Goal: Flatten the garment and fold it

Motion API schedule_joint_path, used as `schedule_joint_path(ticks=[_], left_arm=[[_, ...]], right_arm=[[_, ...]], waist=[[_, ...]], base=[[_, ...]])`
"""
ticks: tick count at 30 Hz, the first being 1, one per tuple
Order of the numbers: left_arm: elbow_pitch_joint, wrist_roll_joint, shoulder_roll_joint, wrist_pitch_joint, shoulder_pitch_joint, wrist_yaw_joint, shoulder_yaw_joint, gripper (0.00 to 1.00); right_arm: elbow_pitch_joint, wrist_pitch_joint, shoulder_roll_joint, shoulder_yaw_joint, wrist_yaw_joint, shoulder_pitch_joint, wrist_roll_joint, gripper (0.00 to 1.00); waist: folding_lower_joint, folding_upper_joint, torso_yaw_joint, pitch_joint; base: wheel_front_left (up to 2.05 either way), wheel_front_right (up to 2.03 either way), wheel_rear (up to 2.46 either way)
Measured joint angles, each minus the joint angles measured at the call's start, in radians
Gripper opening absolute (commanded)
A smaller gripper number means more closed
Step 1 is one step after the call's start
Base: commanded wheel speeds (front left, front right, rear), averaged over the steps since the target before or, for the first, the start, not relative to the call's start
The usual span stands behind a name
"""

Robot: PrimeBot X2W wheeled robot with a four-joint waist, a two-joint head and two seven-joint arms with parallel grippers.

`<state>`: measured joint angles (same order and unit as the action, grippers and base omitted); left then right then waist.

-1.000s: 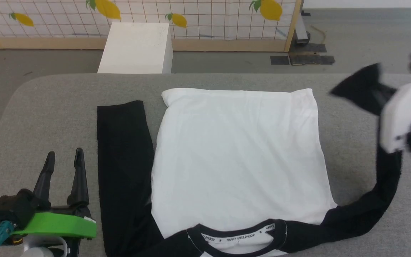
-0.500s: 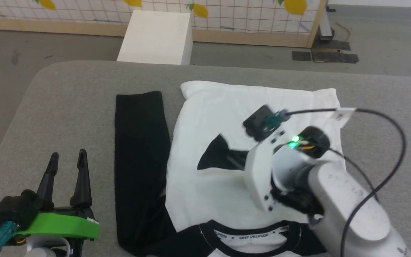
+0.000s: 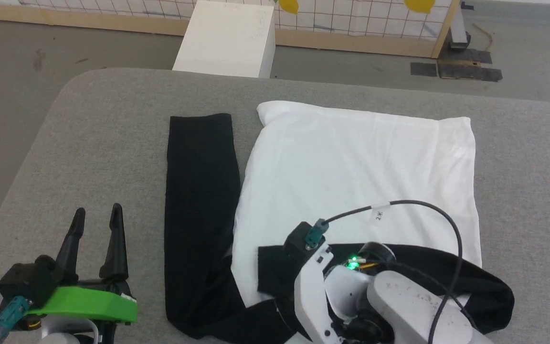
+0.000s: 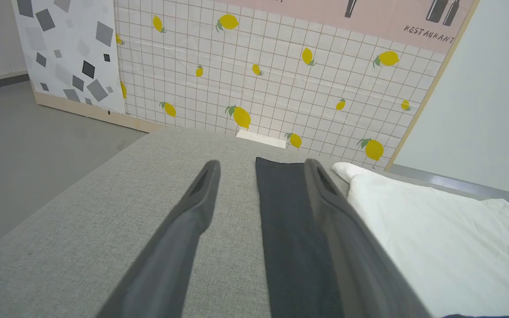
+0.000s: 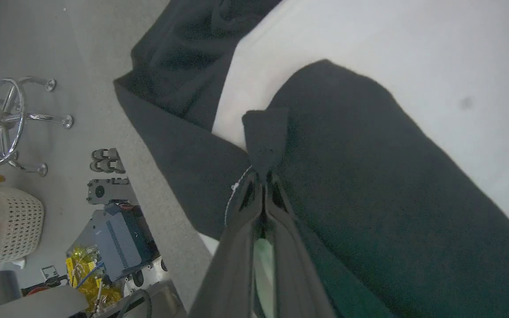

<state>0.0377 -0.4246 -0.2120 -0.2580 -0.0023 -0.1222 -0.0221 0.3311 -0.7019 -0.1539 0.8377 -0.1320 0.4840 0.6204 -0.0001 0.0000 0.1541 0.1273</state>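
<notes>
Right end effector [image 5: 261, 176] is pinched tight on the cuff of the right sleeve [image 3: 451, 272] of the garment [image 3: 361, 162]. We see that black sleeve laid across the near part of the white body. Left end effector [image 3: 97, 215] has its fingers spread wide and holds nothing, at the near left of the counter [image 3: 89, 124], just beside the left sleeve [image 3: 201, 191]. That sleeve lies straight alongside the body. Garment lies flat mid-counter, hem at the far side. White box [image 3: 227, 38] sits beyond the counter, with a lemon-print panel [image 4: 259, 79] behind.
</notes>
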Motion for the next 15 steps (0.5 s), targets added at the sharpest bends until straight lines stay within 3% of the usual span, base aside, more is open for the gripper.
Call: schedule_joint_path(ticks=[1,7,15], left_arm=[[0.002,-0.001,0.000,0.000,0.000,0.000,0.001,1.00],[0.014,-0.008,-0.002,0.001,0.000,0.000,0.003,1.00],[0.014,-0.013,-0.008,0.019,0.001,0.005,0.004,1.00]], right_arm=[[0.006,0.004,0.004,0.001,0.000,-0.003,0.018,1.00],[-0.021,0.069,0.012,-0.067,0.000,0.003,0.106,1.00],[-0.103,0.208,-0.021,-0.396,0.000,0.024,0.125,1.00]], waist=[[0.0000,0.0000,-0.002,0.001],[0.0000,0.0000,-0.020,-0.004],[0.0001,0.0000,-0.056,-0.025]], base=[[0.00,0.00,0.00],[0.00,0.00,0.00],[0.00,0.00,0.00]])
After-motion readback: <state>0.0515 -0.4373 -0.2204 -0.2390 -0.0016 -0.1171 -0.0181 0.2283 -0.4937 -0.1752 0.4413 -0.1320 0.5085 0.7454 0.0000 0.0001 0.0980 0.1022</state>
